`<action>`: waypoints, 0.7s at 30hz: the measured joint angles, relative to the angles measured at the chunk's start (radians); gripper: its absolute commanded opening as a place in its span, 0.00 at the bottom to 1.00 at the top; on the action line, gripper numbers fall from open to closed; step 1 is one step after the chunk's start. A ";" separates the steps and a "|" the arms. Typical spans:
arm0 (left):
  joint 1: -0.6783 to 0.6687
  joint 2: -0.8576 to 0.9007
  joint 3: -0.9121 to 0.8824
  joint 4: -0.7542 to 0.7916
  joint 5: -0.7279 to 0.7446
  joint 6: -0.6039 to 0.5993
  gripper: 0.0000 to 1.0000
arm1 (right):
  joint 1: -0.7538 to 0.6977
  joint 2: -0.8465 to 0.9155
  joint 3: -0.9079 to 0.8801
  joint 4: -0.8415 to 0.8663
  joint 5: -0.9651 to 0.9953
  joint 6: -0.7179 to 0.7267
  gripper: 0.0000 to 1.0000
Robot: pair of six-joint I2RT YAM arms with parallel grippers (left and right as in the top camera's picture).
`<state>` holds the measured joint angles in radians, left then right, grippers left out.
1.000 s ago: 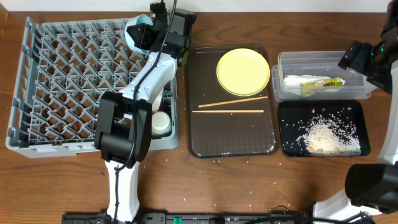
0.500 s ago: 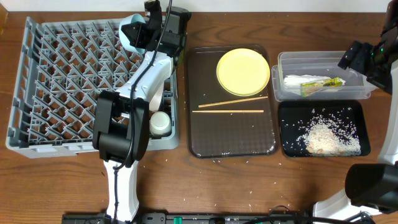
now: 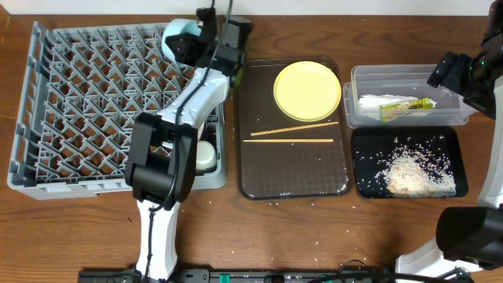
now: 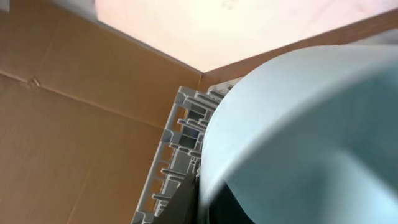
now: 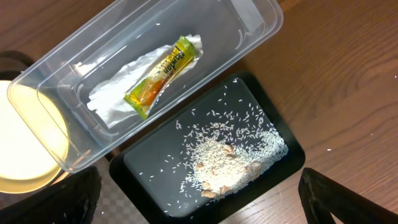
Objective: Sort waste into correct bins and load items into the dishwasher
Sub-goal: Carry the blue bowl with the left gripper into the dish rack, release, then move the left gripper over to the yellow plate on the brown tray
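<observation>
Pinching the light blue bowl (image 3: 179, 39) with the left gripper (image 3: 196, 45), jaws clamped on its rim, up at the far right corner of the dish rack (image 3: 78, 102). Tilted on edge there, just above the rack's far wall. Filling the lower right of the left wrist view with blurred pale blue (image 4: 298, 124), so no telling where the pads sit; a stretch of rack and brown cardboard showing past it. From above, hidden in part behind the wrist and cable.

Over on the right, hanging above the bins with the right gripper (image 5: 199, 202), jaws spread wide. Below it: snack wrapper (image 5: 160, 76) lying on the white paper (image 5: 115, 99) inside the clear tub (image 5: 264, 22); rice (image 5: 233, 165) heaped in the black tray (image 5: 292, 155), just near of the tub.

Between rack and bins, on the brown serving tray (image 3: 291, 177): yellow plate (image 3: 306, 90) at the far end, close to the tub's left wall, and chopsticks (image 3: 295, 135) mid-tray. White cup (image 3: 204, 153) tucked in the rack's near right corner, half covered by the arm. Open pegs across the rack's left and middle. Stray grains on the tabletop (image 3: 314, 236).
</observation>
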<state>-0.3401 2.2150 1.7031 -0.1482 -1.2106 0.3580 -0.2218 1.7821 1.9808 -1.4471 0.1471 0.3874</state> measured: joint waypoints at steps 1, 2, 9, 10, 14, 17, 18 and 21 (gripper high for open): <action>-0.006 0.003 0.000 -0.003 0.000 0.003 0.16 | 0.000 0.000 0.000 0.000 0.000 0.000 0.99; -0.010 0.005 0.000 -0.005 0.000 0.006 0.22 | 0.000 0.000 0.000 0.000 0.000 0.000 0.99; -0.027 0.009 0.000 -0.031 -0.032 0.012 0.36 | 0.000 0.000 0.000 0.000 0.000 0.000 0.99; -0.029 0.009 0.000 -0.031 -0.047 0.013 0.36 | 0.000 0.000 0.000 0.000 0.000 0.000 0.99; -0.041 0.009 0.000 -0.037 -0.106 0.013 0.37 | 0.000 0.000 0.000 0.000 0.000 0.000 0.99; -0.054 0.009 0.000 -0.073 -0.127 0.005 0.41 | 0.000 0.000 0.000 0.000 0.000 0.000 0.99; -0.060 0.009 0.000 -0.093 -0.126 0.000 0.42 | 0.000 0.000 0.000 0.000 0.000 0.000 0.99; -0.079 0.009 0.000 -0.185 -0.092 -0.042 0.45 | 0.000 0.000 0.000 0.000 0.000 0.000 0.99</action>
<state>-0.4194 2.2238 1.7031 -0.3336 -1.3025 0.3161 -0.2218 1.7821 1.9808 -1.4475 0.1467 0.3874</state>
